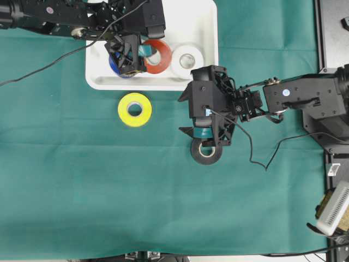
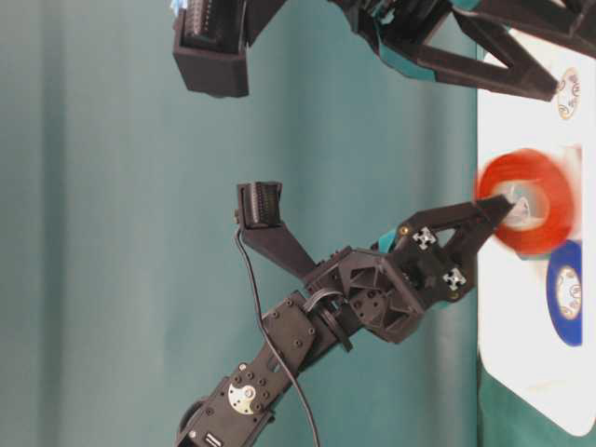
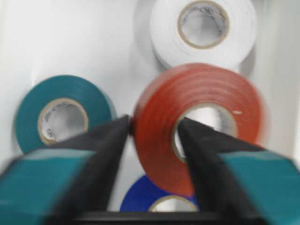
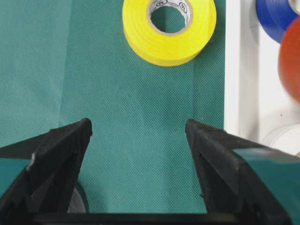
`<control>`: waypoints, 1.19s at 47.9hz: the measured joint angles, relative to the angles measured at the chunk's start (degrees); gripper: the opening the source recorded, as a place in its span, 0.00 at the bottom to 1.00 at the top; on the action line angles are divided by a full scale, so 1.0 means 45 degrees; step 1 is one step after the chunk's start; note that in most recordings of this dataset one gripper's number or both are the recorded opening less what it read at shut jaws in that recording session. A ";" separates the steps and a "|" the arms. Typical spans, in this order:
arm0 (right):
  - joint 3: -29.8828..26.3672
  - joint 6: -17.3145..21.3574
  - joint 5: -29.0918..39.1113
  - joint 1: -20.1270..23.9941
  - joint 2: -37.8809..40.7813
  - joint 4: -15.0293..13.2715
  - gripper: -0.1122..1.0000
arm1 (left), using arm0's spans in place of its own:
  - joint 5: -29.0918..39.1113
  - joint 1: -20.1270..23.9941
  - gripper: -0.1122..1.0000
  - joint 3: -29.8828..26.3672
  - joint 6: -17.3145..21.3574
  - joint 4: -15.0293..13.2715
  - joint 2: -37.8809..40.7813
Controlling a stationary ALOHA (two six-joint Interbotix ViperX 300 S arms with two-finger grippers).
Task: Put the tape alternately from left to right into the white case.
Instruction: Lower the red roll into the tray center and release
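In my white case [image 1: 204,22] lie white [image 1: 187,58], teal [image 3: 63,115] and blue [image 1: 115,67] rolls; the red roll [image 1: 157,56] sits tilted, blurred. Yellow [image 1: 134,109] and black [image 1: 206,152] lie flat on the cloth.

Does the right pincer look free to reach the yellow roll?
Probably yes: the right pincer stands open, only bare green cloth between it and the yellow roll, lying flat outside the white case.
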 measured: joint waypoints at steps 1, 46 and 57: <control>0.0020 0.0000 -0.0020 0.0000 0.0000 0.0000 0.85 | 0.0020 0.0000 0.31 0.0000 0.0020 0.0000 0.0000; 0.0020 0.0000 -0.0020 0.0000 0.0000 0.0000 0.85 | 0.0000 0.0000 0.64 0.0488 0.0020 0.0000 -0.0391; 0.0020 0.0000 -0.0020 0.0000 0.0000 0.0000 0.85 | 0.0020 -0.0234 0.64 0.1133 0.0020 0.0000 -0.1152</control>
